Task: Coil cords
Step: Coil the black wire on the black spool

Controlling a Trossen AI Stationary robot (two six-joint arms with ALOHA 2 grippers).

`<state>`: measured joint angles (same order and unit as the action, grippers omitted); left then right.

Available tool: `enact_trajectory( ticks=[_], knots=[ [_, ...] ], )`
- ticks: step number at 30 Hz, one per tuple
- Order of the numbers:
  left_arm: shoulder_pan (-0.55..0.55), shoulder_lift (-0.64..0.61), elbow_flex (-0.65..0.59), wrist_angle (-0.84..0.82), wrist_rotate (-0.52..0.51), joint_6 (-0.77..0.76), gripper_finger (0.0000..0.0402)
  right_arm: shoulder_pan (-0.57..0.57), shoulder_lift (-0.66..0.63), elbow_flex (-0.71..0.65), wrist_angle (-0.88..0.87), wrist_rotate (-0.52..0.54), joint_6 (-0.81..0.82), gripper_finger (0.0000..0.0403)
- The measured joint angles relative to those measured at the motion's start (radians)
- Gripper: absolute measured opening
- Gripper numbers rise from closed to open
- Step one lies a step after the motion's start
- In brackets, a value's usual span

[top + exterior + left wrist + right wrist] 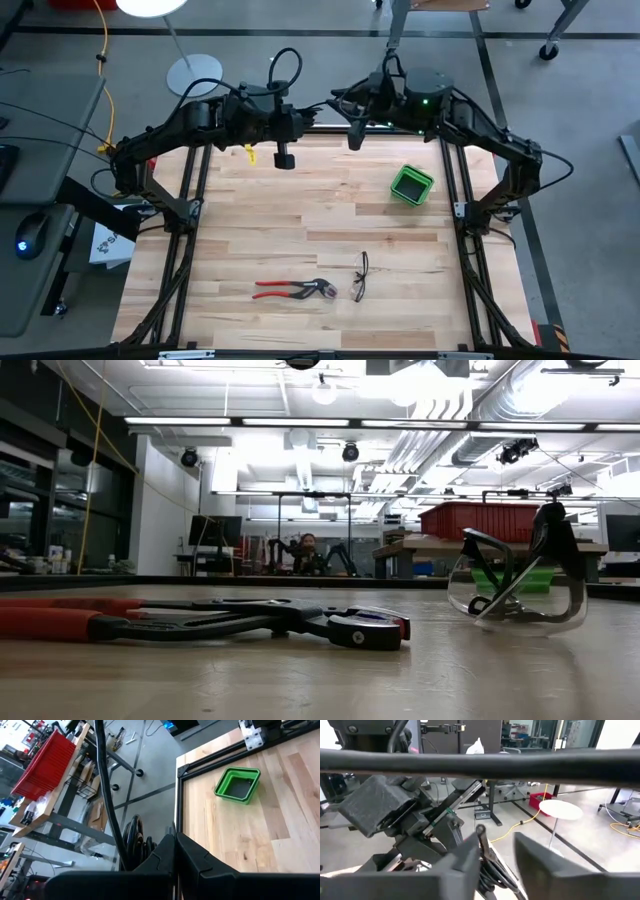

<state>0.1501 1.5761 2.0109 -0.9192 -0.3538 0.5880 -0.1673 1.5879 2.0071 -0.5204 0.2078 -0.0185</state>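
Observation:
The thin black cord shows as a bundle at my left gripper. My left gripper (285, 157) hangs shut on the cord above the table's far edge, left of centre; its closed fingers show in the left wrist view (175, 851). My right gripper (355, 138) hangs just to its right, also above the far edge, open and empty, with its fingers apart in the right wrist view (495, 857). Both grippers are far from the things on the near half of the table.
Red-handled pliers (295, 290) lie flat near the front centre, and black-framed safety glasses (360, 277) lie just to their right. A green square container (411, 184) stands at the far right. A yellow tag hangs from my left arm above the far edge. A person sits far behind the table (306, 550).

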Motion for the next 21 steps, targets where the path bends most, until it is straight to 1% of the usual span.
enact_trajectory(
  ticks=[3, 4, 5, 11, 16, 21],
  knots=[
    [0.000, 0.000, 0.000, 0.000, 0.000, -0.004, 0.0000, 0.000, 0.000, 0.000, 0.001, 0.001, 0.020, 0.0037],
    [0.000, 0.000, 0.000, 0.001, -0.001, -0.005, 0.0000, 0.000, 0.000, 0.000, 0.001, -0.001, 0.021, 0.0019],
    [0.000, 0.000, 0.000, 0.000, -0.005, -0.007, 0.0000, 0.003, 0.000, 0.000, 0.000, -0.002, 0.019, 0.0012],
    [0.005, 0.000, 0.000, 0.003, -0.053, -0.016, 0.0000, 0.033, 0.000, 0.000, 0.005, -0.003, 0.024, 0.0005],
    [0.041, -0.001, 0.001, 0.017, -0.048, -0.073, 0.0000, 0.070, 0.001, 0.000, 0.012, -0.028, 0.089, 0.0002],
    [0.063, -0.001, 0.001, 0.035, -0.045, -0.079, 0.0000, 0.098, 0.000, 0.000, 0.017, 0.014, 0.090, 0.0001]
  ],
)
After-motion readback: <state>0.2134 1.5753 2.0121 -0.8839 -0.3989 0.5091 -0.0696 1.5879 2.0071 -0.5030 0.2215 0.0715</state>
